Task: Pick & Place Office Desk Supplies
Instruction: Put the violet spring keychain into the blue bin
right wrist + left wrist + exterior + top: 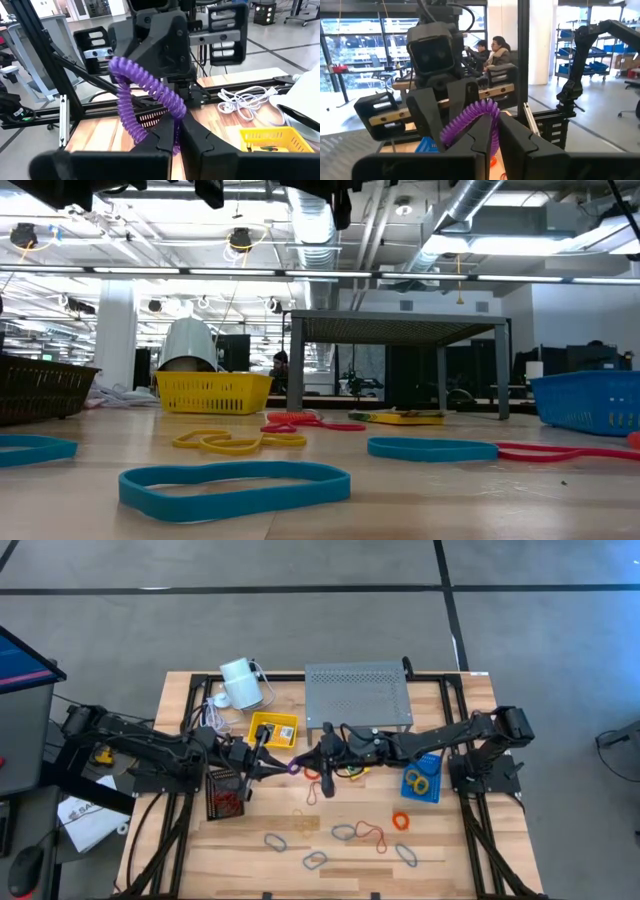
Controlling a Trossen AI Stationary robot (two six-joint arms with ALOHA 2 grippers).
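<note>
A purple coiled band (pixel 295 767) hangs in the air over the table's middle, between my two grippers. My left gripper (pixel 280 764) comes from the left and my right gripper (pixel 312 760) from the right; they face each other, and both are shut on the band. The left wrist view shows the coil (pixel 476 116) arching from my own fingers toward the right gripper. In the right wrist view the coil (pixel 145 85) runs to the left gripper and a loop sags below. Loose rubber bands (pixel 371 834) lie flat on the near half of the table. The low view shows a blue band (pixel 232 485) and a yellow band (pixel 238 442). My left gripper pinches one end of the purple coil (pixel 489 131) between its two fingers, coming level from the table's left. The band is lifted clear of the table and arches up from the hold. My right gripper pinches the other end of the coil (pixel 175 114) between its two fingers, coming level from the table's right. The band is clear of the table, with a slack loop (pixel 126 117) hanging beside the fingers.
A yellow basket (pixel 273 729), a white cylinder with its cord (pixel 240 683) and a grey perforated shelf (pixel 357 695) stand at the far side. A dark basket (pixel 226 794) sits left, under the left arm. A blue basket (pixel 421 781) sits right. A yellow-green item (pixel 350 772) lies under the right gripper.
</note>
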